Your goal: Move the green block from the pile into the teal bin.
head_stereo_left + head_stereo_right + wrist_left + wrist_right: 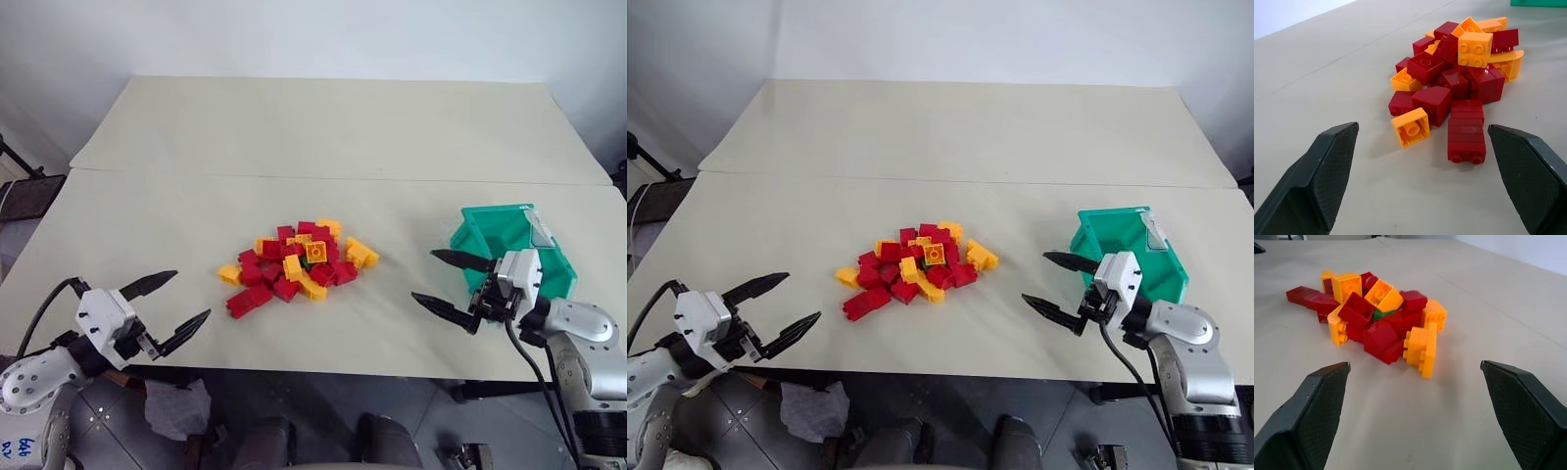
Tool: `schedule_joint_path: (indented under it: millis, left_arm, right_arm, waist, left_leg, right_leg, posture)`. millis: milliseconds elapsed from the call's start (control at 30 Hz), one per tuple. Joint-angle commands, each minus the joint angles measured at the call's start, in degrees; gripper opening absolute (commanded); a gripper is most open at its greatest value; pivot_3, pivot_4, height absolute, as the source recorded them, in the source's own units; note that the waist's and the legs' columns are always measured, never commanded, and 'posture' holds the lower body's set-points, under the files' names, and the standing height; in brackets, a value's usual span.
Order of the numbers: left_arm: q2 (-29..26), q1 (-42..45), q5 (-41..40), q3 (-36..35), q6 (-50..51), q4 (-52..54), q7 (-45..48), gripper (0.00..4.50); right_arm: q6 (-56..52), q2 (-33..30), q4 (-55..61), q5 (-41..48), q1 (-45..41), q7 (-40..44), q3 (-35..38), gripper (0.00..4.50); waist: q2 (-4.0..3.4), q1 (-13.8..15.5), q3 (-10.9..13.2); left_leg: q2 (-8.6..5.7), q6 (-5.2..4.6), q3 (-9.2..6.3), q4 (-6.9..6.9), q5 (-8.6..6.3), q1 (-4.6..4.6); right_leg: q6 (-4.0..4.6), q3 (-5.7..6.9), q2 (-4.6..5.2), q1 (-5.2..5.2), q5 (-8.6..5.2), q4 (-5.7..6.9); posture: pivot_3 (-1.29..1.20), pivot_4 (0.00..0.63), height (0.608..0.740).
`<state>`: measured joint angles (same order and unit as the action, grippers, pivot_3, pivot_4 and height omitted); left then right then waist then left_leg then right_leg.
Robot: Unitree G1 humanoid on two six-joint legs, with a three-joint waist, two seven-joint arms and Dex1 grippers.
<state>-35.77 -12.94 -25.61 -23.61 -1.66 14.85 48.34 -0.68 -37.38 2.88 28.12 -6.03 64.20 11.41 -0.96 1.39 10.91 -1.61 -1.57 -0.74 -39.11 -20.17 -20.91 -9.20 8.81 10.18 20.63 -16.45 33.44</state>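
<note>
The pile of red and yellow-orange bricks is heaped near the middle of the pale surface. The green block is seen as a sliver wedged under a yellow brick and among red ones within that heap. The teal bin is set at the surface's right side, well apart from the pile. The left hand and the right hand are held with fingers spread apart, each empty, on either side of the pile.
</note>
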Motion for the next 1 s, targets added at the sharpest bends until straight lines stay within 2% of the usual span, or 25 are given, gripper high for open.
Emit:
schedule_joint_path:
  millis: [33,167,333,533,667,767,900,1000]
  left_arm:
    - [-0.12,0.66,0.03,0.29,-0.15,0.72,-0.38,4.5]
    - [0.74,2.2,-2.76,-0.75,0.91,-0.23,-0.55,4.5]
    - [2.73,-0.99,-6.37,-4.75,-0.03,-2.06,1.0,4.5]
    - [3.54,-7.11,-7.44,-7.26,-1.47,-1.08,4.02,4.5]
    - [4.22,-9.38,-7.47,-6.69,-1.71,0.68,4.57,4.5]
    - [4.54,-10.47,-7.08,-5.26,-1.54,2.49,5.0,4.5]
    - [4.98,-10.49,-7.64,-3.48,-0.04,6.24,3.57,4.5]
    - [4.85,-9.94,-8.22,-2.06,1.43,8.83,2.9,4.5]
  right_arm:
    - [2.05,-0.8,0.83,0.12,-0.25,0.82,1.12,4.47]
    - [-1.69,0.66,4.28,1.32,-2.24,-0.9,-1.69,4.47]
    - [-9.92,1.9,11.76,1.16,-6.3,-1.68,-10.81,4.47]
    - [-16.3,6.35,12.41,-2.86,-15.28,-3.86,-21.61,2.53]
    - [-18.65,10.17,9.01,-7.78,-20.57,-4.26,-29.4,1.11]
    - [-16.35,13.47,3.29,-13.96,-24.81,-6.2,-33.72,0.13]
    - [-15.9,19.58,-3.52,-16.08,-29.36,-10.56,-33.05,0.06]
    - [-15.06,21.76,-6.46,-16.82,-31.47,-11.37,-32.24,0.06]
  waist:
    - [0.0,-0.03,0.0]
    - [0.0,-0.04,0.0]
    - [0.0,-0.6,0.0]
    - [0.06,-0.8,0.03]
    - [0.11,-0.2,0.0]
    - [0.17,-0.33,-0.04]
    - [0.18,-0.78,-0.04]
    - [0.17,-1.27,-0.04]
  left_leg:
    - [0.0,0.0,0.02,0.0,0.0,0.0]
    - [0.05,0.0,0.05,0.0,0.0,0.02]
    - [0.37,0.16,0.34,0.0,-0.09,0.17]
    - [0.52,0.25,0.66,0.02,-0.17,0.29]
    - [0.51,0.23,0.92,0.02,-0.18,0.25]
    - [0.51,0.22,1.04,0.01,-0.18,0.09]
    - [0.52,0.22,1.06,-0.01,-0.18,-0.06]
    - [0.52,0.23,1.04,-0.01,-0.18,-0.09]
  right_leg:
    - [0.0,-0.02,0.0,0.01,0.0,0.0]
    - [0.0,-0.06,-0.04,0.02,0.0,0.01]
    - [0.04,-0.42,-0.35,0.12,-0.01,0.05]
    - [0.11,-0.83,-0.52,0.27,-0.05,0.1]
    - [0.11,-1.18,-0.52,0.6,-0.05,0.31]
    - [0.12,-1.29,-0.52,0.88,-0.05,0.4]
    - [0.14,-1.29,-0.56,1.01,-0.04,0.41]
    - [0.14,-1.29,-0.57,1.03,-0.04,0.41]
  posture:
    - [0.0,0.15,0.74]
    - [0.0,0.15,0.74]
    - [0.0,0.15,0.74]
    - [0.0,0.15,0.74]
    - [0.0,0.15,0.74]
    - [0.0,0.15,0.74]
    - [0.0,0.15,0.74]
    - [0.0,0.15,0.74]
